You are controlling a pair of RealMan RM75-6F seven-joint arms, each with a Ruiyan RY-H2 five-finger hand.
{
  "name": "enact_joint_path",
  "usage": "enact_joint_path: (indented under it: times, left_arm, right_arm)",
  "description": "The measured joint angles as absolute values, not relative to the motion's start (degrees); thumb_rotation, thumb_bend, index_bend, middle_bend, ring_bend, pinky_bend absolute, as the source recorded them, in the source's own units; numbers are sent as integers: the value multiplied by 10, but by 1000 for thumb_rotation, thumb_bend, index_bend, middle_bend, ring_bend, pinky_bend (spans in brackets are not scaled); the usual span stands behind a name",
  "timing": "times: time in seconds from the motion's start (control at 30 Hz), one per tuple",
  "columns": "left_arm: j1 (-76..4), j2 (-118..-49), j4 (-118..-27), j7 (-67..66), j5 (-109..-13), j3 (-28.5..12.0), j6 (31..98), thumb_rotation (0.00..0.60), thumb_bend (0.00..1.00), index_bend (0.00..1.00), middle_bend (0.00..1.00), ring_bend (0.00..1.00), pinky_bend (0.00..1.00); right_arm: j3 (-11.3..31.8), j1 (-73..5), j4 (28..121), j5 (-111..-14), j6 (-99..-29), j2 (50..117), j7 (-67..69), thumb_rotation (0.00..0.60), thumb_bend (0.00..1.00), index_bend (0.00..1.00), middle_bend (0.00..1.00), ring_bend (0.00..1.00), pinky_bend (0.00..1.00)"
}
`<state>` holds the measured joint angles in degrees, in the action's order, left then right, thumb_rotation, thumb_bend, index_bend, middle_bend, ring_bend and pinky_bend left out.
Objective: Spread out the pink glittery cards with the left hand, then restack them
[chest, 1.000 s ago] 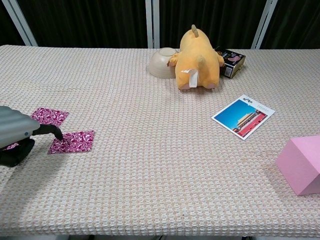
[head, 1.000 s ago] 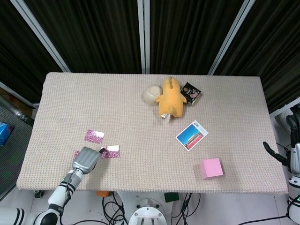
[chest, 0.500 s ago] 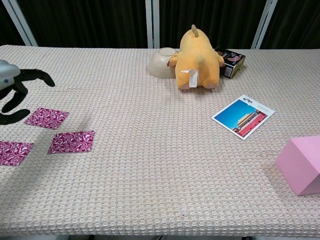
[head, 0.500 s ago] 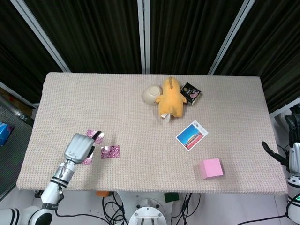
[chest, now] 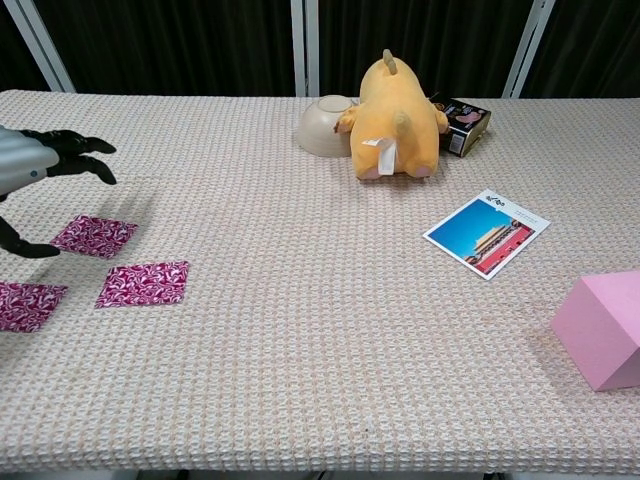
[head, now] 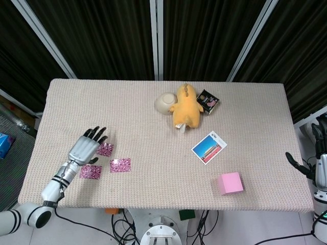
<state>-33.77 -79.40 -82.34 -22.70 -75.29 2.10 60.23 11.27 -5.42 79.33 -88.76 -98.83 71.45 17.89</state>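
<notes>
Where the table's left front corner lies, the account begins and runs rightward.

Left hand (head: 85, 150): raised over the woven table (head: 153, 112), fingers spread apart and holding nothing; in the chest view its dark fingertips (chest: 95, 147) reach in from the left edge, with the thumb down beside the farthest card.

Pink glittery cards (head: 106, 163): three, lying flat and separate on the cloth near the left front. One (chest: 25, 305) sits nearest the left edge, one (chest: 94, 235) lies farther back just beside the thumb, one (chest: 144, 283) lies to the right of both. None overlaps another.

Bowl (head: 164, 102): cream, upside down at the far middle, touching the plush toy.

Plush toy (head: 185, 107): yellow, lying face down, white tag showing toward the front.

Small dark box (head: 208, 101): just beside the toy on its right, tilted.

Postcard (head: 209, 147): flat, turned at an angle, picture of a red building under blue sky, right of centre.

Pink block (head: 230, 183): near the front edge on the right, well apart from the cards.

Right hand (head: 318, 163): off the table's right edge, only partly seen; whether it is released or clenched, I cannot tell.
</notes>
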Motion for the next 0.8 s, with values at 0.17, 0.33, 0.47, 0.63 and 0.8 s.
enact_joint_path:
  times: [0.17,0.33,0.47,0.63,0.8]
  left_arm:
    - [-354,-798,-808,-217,-744,13,561,600,156,195,0,0,151]
    - [-368,-801,-799,-229,-725,6,528,600,157,213,0,0,147]
    - [-370,-802,-798,-240,-712,3,519,600,157,235,0,0,147]
    - [-371,-812,-786,-238,-705,-1,513,600,159,259,0,0,147]
    - [-374,-823,-769,-234,-703,-1,501,600,180,289,0,0,146]
  right_arm:
    - [110,-56,796,-887,-981,716,172,600,447,0,0,0,0]
    - [109,-56,798,-886,-982,716,168,600,447,0,0,0,0]
    - [108,-55,794,-883,-977,715,172,600,449,0,0,0,0]
    - [106,-54,790,-881,-974,715,176,600,451,0,0,0,0]
    - [105,-52,784,-879,-974,715,182,600,451,0,0,0,0]
